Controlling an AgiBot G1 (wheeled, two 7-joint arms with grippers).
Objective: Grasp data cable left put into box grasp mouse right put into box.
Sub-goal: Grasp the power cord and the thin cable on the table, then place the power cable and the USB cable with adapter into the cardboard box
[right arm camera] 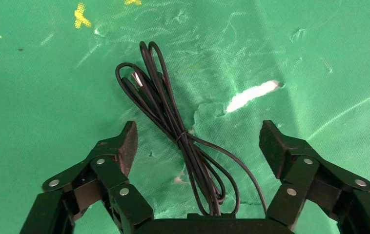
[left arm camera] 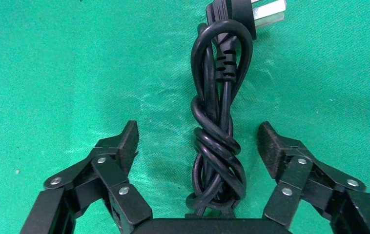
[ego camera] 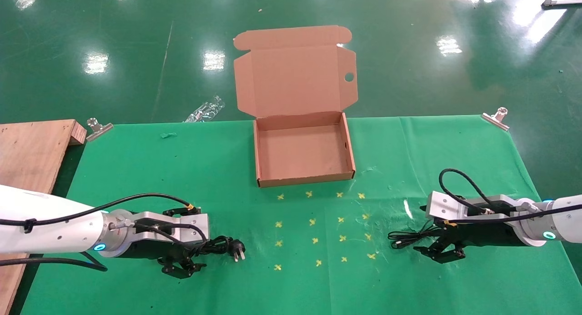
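Note:
The data cable [left arm camera: 217, 141], a thick black knotted bundle with a pronged plug [ego camera: 238, 251], lies on the green cloth at the front left. My left gripper [left arm camera: 198, 136] is open, low over the bundle, one finger on each side without touching it; in the head view the left gripper [ego camera: 182, 266] is beside the plug. The mouse's body is hidden; only its thin black tied wire [right arm camera: 173, 126] shows. My right gripper [right arm camera: 199, 134] is open astride that wire, and the head view has the right gripper [ego camera: 440, 253] at the front right. The open cardboard box [ego camera: 350, 147] stands at mid-back, empty.
The box lid [ego camera: 295, 78] stands up behind the tray. A wooden board [ego camera: 32, 156] lies at the left edge. Metal clips [ego camera: 97, 127] [ego camera: 496, 117] hold the cloth's back corners. Yellow cross marks [ego camera: 318, 224] dot the cloth between the arms. The cloth has a white tear [right arm camera: 251, 95].

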